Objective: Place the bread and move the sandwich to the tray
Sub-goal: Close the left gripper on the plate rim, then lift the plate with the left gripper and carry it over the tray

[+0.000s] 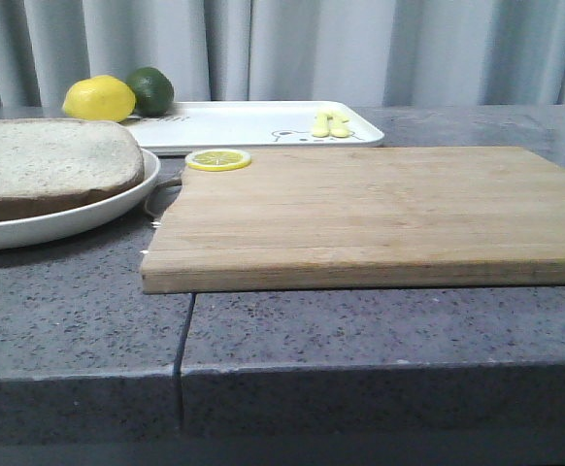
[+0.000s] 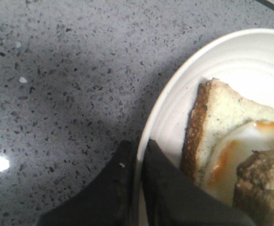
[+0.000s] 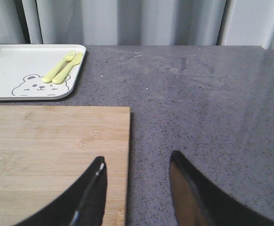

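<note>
The sandwich (image 1: 49, 165) lies on a round white plate (image 1: 88, 216) at the left of the counter; a thick pale slice of bread with a brown crust is its top. In the left wrist view I see a thin slice (image 2: 221, 117) with fried egg (image 2: 236, 146) and a brown-crusted bread corner (image 2: 261, 181) over it. My left gripper (image 2: 138, 148) is shut on the plate's rim (image 2: 174, 117), one finger inside and one outside. The white tray (image 1: 253, 121) lies at the back. My right gripper (image 3: 137, 165) is open and empty over the cutting board's right edge. Neither gripper shows in the front view.
A wooden cutting board (image 1: 360, 214) fills the middle, a lemon slice (image 1: 218, 159) at its far left corner. A lemon (image 1: 99, 98) and a lime (image 1: 150, 89) sit beside the tray. A yellow fork and spoon (image 3: 61, 67) lie on the tray (image 3: 14, 59).
</note>
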